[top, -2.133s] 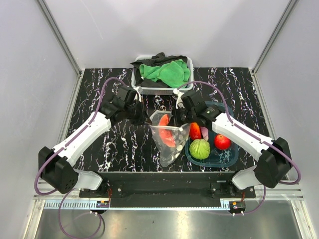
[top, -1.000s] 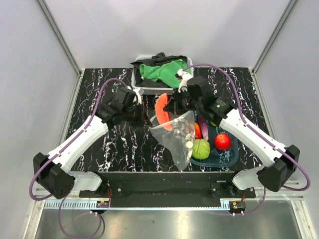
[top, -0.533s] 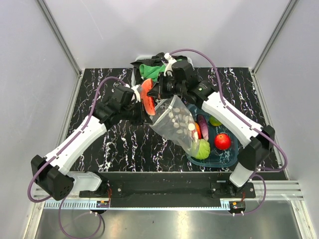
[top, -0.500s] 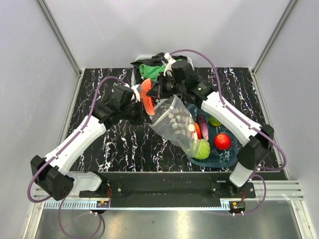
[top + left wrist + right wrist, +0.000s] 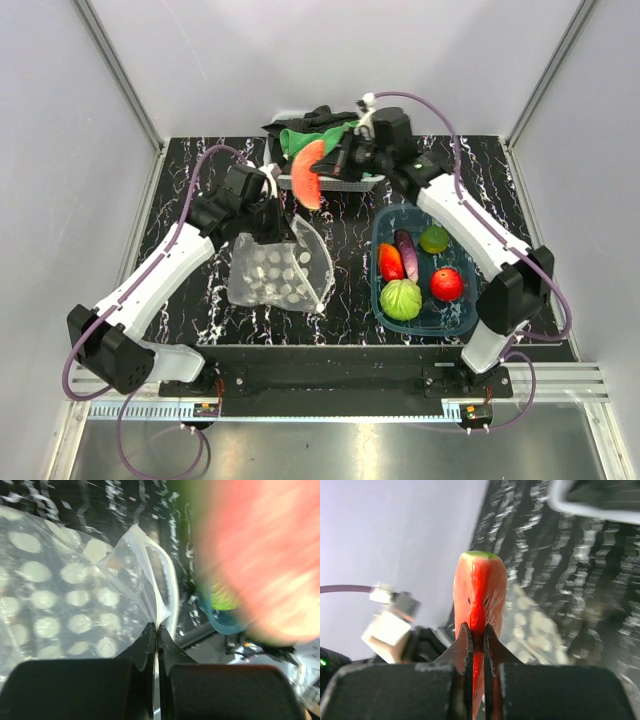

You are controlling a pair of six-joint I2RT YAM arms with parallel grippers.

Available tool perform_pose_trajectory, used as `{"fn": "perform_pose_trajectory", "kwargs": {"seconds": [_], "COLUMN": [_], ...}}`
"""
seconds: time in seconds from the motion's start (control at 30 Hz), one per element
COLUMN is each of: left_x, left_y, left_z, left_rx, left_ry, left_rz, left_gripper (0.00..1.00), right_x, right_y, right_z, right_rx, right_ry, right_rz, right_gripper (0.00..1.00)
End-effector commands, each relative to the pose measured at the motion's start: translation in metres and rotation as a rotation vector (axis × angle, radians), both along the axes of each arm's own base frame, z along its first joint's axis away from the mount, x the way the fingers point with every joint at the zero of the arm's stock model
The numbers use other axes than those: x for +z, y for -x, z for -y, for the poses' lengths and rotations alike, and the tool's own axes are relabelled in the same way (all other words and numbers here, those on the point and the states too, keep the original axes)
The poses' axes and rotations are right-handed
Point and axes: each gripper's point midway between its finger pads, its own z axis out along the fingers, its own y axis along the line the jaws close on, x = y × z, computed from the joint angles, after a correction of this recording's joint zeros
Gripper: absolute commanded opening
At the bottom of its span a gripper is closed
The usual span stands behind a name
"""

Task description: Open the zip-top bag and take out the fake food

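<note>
Half a second back the zip-top bag [image 5: 280, 272] hung between both arms above the tub [image 5: 450, 318]; it now hangs from the left gripper over the black marbled table [image 5: 490, 165], left of centre, and the watermelon slice [image 5: 308, 175] has come out of it and been carried to the back. The left gripper [image 5: 268, 224] has its fingers pressed together on the bag's upper edge, which the left wrist view shows as a thin fold of plastic nipped between the tips. The right gripper [image 5: 336, 166] pinches the slice by its red flesh, rind tip up, just in front of the basket [image 5: 355, 181] holding the green cloth [image 5: 300, 140]. The rest of the fake food, including a green leafy ball [image 5: 401, 299] and a red round fruit [image 5: 447, 284], lies in the tub at front right. Bare table shows between bag and tub and from the bag out to the left wall [image 5: 70, 200]; the bag's lower edge hangs near the table's front edge. Its print is plain pale dots.
</note>
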Motion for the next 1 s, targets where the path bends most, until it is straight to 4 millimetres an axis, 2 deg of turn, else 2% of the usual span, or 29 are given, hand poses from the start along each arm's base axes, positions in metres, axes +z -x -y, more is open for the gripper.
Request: {"fn": "perform_pose_trajectory", "kwargs": {"seconds": [0.0,0.03,0.07,0.1,0.13,0.2,0.23,0.3,0.37,0.4,0.43,0.5,0.53,0.63,0.7,0.73,0.77,0.8,0.87,0.97], "left_x": [0.016,0.013,0.016,0.012,0.008,0.005,0.0,-0.001,-0.006,-0.003,-0.003,0.002,0.005,0.017,0.027,0.028,0.03,0.034,0.032,0.042], "left_y": [-0.023,-0.027,-0.029,-0.03,-0.033,-0.037,-0.042,-0.048,-0.054,-0.057,-0.059,-0.062,-0.063,-0.063,-0.057,-0.055,-0.051,-0.047,-0.039,-0.021], "left_z": [-0.023,-0.026,-0.029,-0.031,-0.034,-0.036,-0.036,-0.035,-0.033,-0.033,-0.032,-0.029,-0.028,-0.026,-0.025,-0.025,-0.025,-0.025,-0.028,-0.026], "left_rx": [0.023,0.025,0.012,0.005,0.001,-0.005,-0.008,-0.009,-0.008,0.0,0.01,0.019,0.025,0.038,0.043,0.043,0.043,0.043,0.049,0.046], "left_ry": [-0.081,-0.102,-0.121,-0.14,-0.165,-0.185,-0.203,-0.215,-0.227,-0.225,-0.222,-0.209,-0.202,-0.171,-0.148,-0.147,-0.144,-0.132,-0.13,-0.076], "left_rz": [0.1,0.101,0.118,0.109,0.111,0.11,0.107,0.107,0.096,0.101,0.097,0.103,0.106,0.123,0.141,0.145,0.149,0.159,0.151,0.157], "left_gripper": [0.0,0.0,0.0,0.0,0.0,0.0,0.0,0.0,0.01,0.06,0.19,0.29,0.4,0.57,0.63,0.77,0.83,0.86,0.88,0.89], "right_x": [-0.008,-0.016,-0.024,-0.046,-0.048,-0.083,-0.087,-0.117,-0.131,-0.141,-0.146,-0.155,-0.162,-0.173,-0.174,-0.175,-0.174,-0.175,-0.172,-0.172], "right_y": [0.017,0.015,0.031,0.038,0.049,0.075,0.086,0.107,0.12,0.126,0.128,0.131,0.134,0.134,0.13,0.129,0.127,0.125,0.122,0.118], "right_z": [0.076,0.1,0.118,0.133,0.148,0.171,0.18,0.206,0.227,0.233,0.237,0.242,0.247,0.267,0.278,0.281,0.283,0.283,0.288,0.296], "right_rx": [-0.074,-0.113,-0.112,-0.134,-0.147,-0.173,-0.184,-0.232,-0.275,-0.279,-0.277,-0.271,-0.256,-0.26,-0.266,-0.248,-0.255,-0.235,-0.246,-0.224], "right_ry": [0.093,0.126,0.183,0.236,0.273,0.385,0.419,0.535,0.621,0.653,0.678,0.72,0.761,0.902,0.974,0.998,1.015,1.025,1.061,1.119], "right_rz": [-0.046,-0.064,-0.079,-0.126,-0.118,-0.212,-0.213,-0.287,-0.305,-0.332,-0.34,-0.361,-0.392,-0.427,-0.423,-0.417,-0.415,-0.411,-0.408,-0.386], "right_gripper": [0.0,0.0,0.0,0.0,0.0,0.0,0.0,0.0,0.0,0.0,0.0,0.0,0.0,0.0,0.0,0.0,0.0,0.0,0.0,0.0]}}
